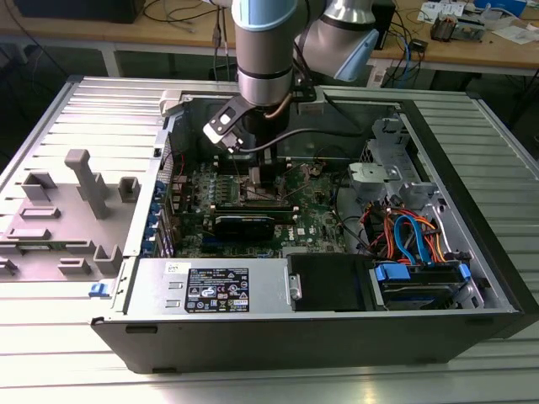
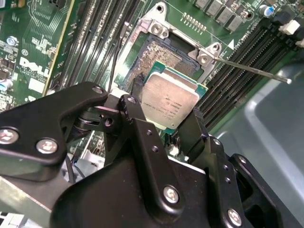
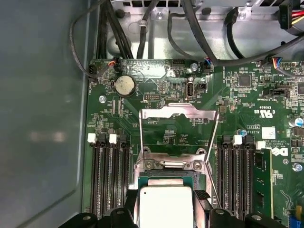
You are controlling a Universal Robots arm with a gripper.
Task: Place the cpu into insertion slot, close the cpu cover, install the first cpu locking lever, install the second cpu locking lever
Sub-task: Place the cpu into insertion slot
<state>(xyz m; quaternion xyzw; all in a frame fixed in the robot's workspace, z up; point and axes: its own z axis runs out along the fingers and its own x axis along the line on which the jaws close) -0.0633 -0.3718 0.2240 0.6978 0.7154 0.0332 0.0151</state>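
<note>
Gripping the cpu (image 2: 172, 95) by two opposite edges, the gripper (image 2: 166, 111) holds it just above the insertion slot (image 2: 164, 52), apparently unseated, while the cpu cover (image 3: 178, 112) stands swung open and a locking lever (image 2: 251, 71) juts free, so every step is left.

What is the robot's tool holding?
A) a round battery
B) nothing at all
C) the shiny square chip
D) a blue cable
C: in the second wrist view the tool has its black fingers on two opposite sides of the cpu, holding it over the insertion slot.
</note>
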